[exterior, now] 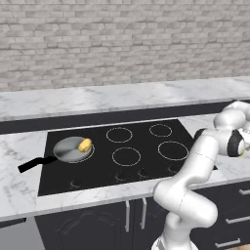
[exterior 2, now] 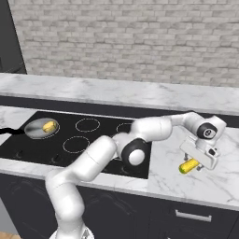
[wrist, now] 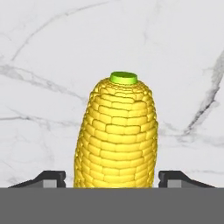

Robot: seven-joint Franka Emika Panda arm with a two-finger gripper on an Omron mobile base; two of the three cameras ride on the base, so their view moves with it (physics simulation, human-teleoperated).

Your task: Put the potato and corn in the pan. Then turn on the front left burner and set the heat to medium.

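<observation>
The arm reaches out from the base toward three o'clock across the front of the stove (exterior: 122,151), elbow bent, wrist turned down over the marble counter (exterior 2: 205,184); the gripper (exterior 2: 198,163) sits low over the corn (exterior 2: 189,166), at about four o'clock from the cooktop's right edge in the right base view; in the hand view the two finger tips (wrist: 48,178) stand apart, one on each side of the cob (wrist: 117,135), with a sliver of counter showing between each tip and the kernels, so the fingers straddle it without clamping; the green tip of the cob points to twelve o'clock in that view, away from the hand.

The pan (exterior: 71,150) rests on the front left burner, its black handle running toward eight o'clock over the cooktop's left edge; the potato (exterior: 85,145) lies inside it, against the rim at about two o'clock; in the right base view the pan (exterior 2: 36,130) and potato (exterior 2: 49,126) sit far to nine o'clock of the gripper, well apart from the corn.

Around the corn the counter is bare marble, open toward three and six o'clock up to the front edge; the four other burner rings are uncovered; behind the stove a raised ledge runs along the brick wall (exterior: 122,44).

No brand, label or writing can be read.
</observation>
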